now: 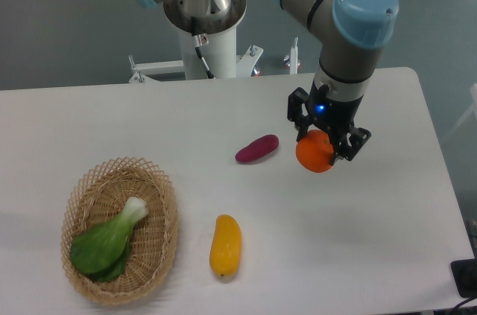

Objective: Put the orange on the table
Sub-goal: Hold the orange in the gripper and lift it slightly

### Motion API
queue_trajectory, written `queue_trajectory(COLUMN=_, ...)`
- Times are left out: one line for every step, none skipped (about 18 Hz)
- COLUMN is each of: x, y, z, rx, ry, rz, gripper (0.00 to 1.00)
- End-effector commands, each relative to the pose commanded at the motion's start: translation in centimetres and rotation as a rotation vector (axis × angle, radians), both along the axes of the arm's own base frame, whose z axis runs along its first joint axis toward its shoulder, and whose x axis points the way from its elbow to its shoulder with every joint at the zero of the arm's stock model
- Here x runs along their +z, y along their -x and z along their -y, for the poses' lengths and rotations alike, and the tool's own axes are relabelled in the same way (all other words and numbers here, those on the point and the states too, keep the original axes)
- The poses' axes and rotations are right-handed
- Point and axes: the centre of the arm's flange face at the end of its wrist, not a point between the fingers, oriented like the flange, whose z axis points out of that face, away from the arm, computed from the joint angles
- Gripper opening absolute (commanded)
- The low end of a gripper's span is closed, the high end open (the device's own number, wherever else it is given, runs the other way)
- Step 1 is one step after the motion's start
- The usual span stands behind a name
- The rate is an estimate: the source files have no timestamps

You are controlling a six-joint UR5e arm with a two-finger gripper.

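The orange (pixel 314 153) is a small round bright-orange fruit held between the black fingers of my gripper (pixel 322 145). The gripper is shut on it over the right half of the white table (pixel 358 226). The orange hangs well above the tabletop. The arm's grey and blue wrist stands directly above the gripper.
A purple sweet potato (pixel 257 149) lies just left of the gripper. A yellow-orange mango-like fruit (pixel 225 245) lies near the front middle. A wicker basket (pixel 119 229) at the front left holds a green bok choy (pixel 108 242). The robot's base (pixel 205 24) stands behind the table's far edge.
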Motion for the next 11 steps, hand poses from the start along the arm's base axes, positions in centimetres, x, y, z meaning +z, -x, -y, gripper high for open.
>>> queue_trajectory(x=-0.3, y=0.0, z=0.0, rx=0.0, ry=0.003, rz=0.002, gripper=0.48)
queue_trajectory(x=-0.7, y=-0.1, z=0.1, rx=0.0, ry=0.007, rz=0.008, gripper=0.48)
queue_trajectory(x=-0.6, y=-0.2, z=0.1, rx=0.0, ry=0.007, rz=0.008, gripper=0.48)
queue_trajectory(x=-0.3, y=-0.3, z=0.3, rx=0.002, ry=0.002, rz=0.004, gripper=0.48)
queue_trajectory(x=0.1, y=-0.3, z=0.4, rx=0.003, ry=0.0, rz=0.0, gripper=0.48)
queue_trajectory(x=0.0, y=-0.2, z=0.6, rx=0.006, ry=0.001, rz=0.001, gripper=0.48)
queue_trajectory(x=0.1, y=-0.2, z=0.5, rx=0.006, ry=0.0, rz=0.0, gripper=0.48)
queue_trajectory(x=0.5, y=0.0, z=0.5, rx=0.008, ry=-0.006, rz=-0.007, gripper=0.48)
queue_trajectory(x=0.5, y=0.0, z=0.5, rx=0.007, ry=-0.011, rz=-0.004, gripper=0.48)
queue_trajectory(x=0.4, y=-0.1, z=0.5, rx=0.007, ry=-0.01, rz=-0.001, gripper=0.48)
queue_trajectory(x=0.3, y=-0.1, z=0.5, rx=0.007, ry=-0.009, rz=0.0, gripper=0.48)
